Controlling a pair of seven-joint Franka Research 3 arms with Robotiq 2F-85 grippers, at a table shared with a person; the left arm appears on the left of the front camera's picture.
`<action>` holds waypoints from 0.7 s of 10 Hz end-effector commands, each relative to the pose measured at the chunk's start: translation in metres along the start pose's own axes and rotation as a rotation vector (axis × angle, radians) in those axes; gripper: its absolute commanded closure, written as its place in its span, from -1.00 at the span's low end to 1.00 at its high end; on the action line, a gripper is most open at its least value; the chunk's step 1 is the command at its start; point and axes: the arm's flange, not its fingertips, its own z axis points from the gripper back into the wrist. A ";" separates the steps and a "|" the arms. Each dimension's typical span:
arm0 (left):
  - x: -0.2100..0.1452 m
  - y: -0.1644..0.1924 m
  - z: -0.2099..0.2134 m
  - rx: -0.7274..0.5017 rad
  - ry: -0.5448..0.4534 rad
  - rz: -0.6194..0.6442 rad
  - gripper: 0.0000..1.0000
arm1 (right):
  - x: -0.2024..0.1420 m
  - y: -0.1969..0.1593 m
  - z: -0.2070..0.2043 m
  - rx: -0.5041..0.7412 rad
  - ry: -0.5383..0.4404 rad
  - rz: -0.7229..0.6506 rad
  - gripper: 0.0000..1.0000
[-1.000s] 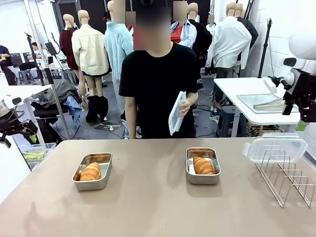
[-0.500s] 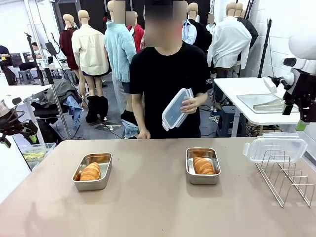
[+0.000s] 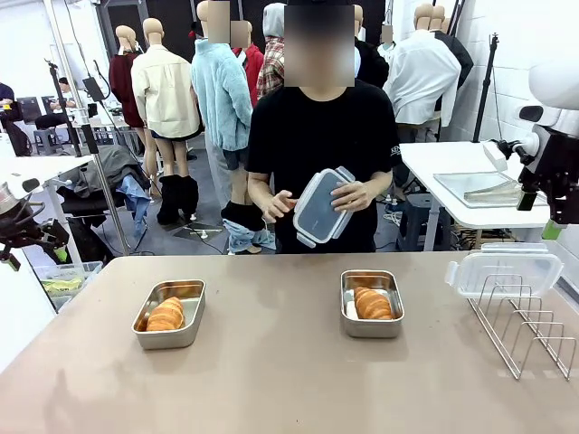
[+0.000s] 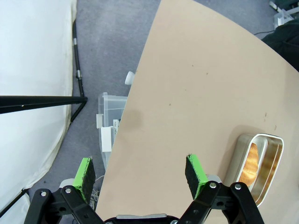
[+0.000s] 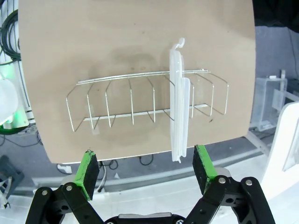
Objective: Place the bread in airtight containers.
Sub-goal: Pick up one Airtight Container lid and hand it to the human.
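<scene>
**Left gripper** (image 4: 140, 170): the fingers are spread to their full width with the green pads facing each other. Nothing is between them and nothing is held. The edge of the table (image 4: 196, 84) runs through the gap. One finger (image 4: 85, 171) hangs over the floor, where a clear plastic bin (image 4: 111, 114) stands just ahead of it. The other finger hangs over the tabletop. On the outer side of that second finger, well apart from it, lies the left container (image 4: 266, 161). It is uncovered and has one piece of bread (image 4: 252, 157) inside.

**Right gripper** (image 5: 145, 164): the fingers are likewise spread to their full width and are empty. Ahead of the fingertips, lying across the line of the gap, the wire rack (image 5: 117, 107) sits on the tabletop. A clear lid (image 5: 179, 107) stands on edge in one of its slots. It is nearer to one finger (image 5: 203, 163) than to the other, and neither finger touches it.

**Front of the table:** the right container (image 3: 372, 303) sits open near the middle, with a second piece of bread (image 3: 373, 304) lying in it. Both containers are well clear of both pairs of fingers.

**Person:** a person stands at the far side holding a second lid (image 3: 323, 206), tilted, at chest height. One hand (image 3: 359, 193) grips its edge. The other hand (image 3: 276, 206) is just beside the opposite edge, and I cannot tell whether it touches.
</scene>
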 end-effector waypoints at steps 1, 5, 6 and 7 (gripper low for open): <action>0.000 0.002 0.001 0.002 -0.001 0.002 -1.00 | 0.004 0.000 0.001 0.003 0.013 -0.015 -1.00; 0.000 0.002 0.001 0.002 -0.001 0.002 -1.00 | 0.004 0.000 0.001 0.003 0.013 -0.015 -1.00; 0.000 0.002 0.001 0.002 -0.001 0.002 -1.00 | 0.004 0.000 0.001 0.003 0.013 -0.015 -1.00; 0.000 0.002 0.001 0.002 -0.001 0.002 -1.00 | 0.004 0.000 0.001 0.003 0.013 -0.015 -1.00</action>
